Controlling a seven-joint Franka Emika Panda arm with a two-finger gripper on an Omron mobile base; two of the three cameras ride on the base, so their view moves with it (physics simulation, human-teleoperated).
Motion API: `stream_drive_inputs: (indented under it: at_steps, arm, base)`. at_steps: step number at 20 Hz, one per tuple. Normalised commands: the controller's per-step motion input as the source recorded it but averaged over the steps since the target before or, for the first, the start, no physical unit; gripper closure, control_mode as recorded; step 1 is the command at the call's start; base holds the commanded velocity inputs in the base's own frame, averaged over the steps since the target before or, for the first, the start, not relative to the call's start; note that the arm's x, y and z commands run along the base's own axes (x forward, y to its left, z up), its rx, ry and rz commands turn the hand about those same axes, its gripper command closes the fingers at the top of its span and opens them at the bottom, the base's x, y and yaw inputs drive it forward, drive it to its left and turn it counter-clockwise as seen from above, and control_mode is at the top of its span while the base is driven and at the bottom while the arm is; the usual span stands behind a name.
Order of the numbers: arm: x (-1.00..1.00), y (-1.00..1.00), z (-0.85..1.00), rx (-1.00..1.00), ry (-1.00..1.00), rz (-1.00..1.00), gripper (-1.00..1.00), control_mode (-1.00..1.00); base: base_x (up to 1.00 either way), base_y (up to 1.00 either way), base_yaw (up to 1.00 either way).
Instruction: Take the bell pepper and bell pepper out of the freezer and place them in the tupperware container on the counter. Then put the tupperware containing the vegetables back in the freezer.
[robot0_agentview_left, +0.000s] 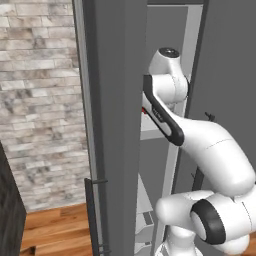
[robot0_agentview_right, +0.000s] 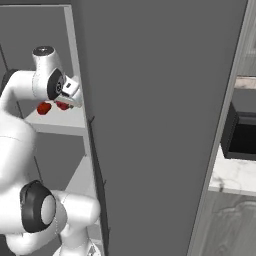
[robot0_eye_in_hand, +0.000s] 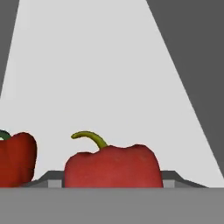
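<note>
Right now the arm reaches into the open freezer (robot0_agentview_right: 150, 125), where both bell peppers (robot0_agentview_right: 44, 108) sit on a pale shelf (robot0_agentview_right: 67, 120). The nearer bell pepper (robot0_eye_in_hand: 111, 166) lies dead ahead in the hand view. The claw is spread; whether it is holding anything I cannot tell. Best approach: come down from above, centre on the body, avoid the curved stem.

Flat, even rendered light with no clear source; shadows are faint, nothing glares (edges slightly soft, low resolution), and the freezer (robot0_agentview_right: 150, 125) interior looks pale.
</note>
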Motion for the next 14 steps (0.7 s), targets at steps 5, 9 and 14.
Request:
stream_drive_inputs:
  at_steps: [5, 9, 14]
  arm:
    - [-0.95, -0.01, 0.27, 0.03, 0.0, 0.3, 1.0, -1.0]
    - [-1.0, -0.03, 0.18, 0.0, 0.0, 0.24, 1.0, -1.0]
    - [-0.93, -0.17, 0.06, 0.0, 0.0, 0.16, 1.0, -1.0]
  base:
    - [0.0, 0.0, 0.0]
    - [0.0, 0.0, 0.0]
    - [0.0, 0.0, 0.0]
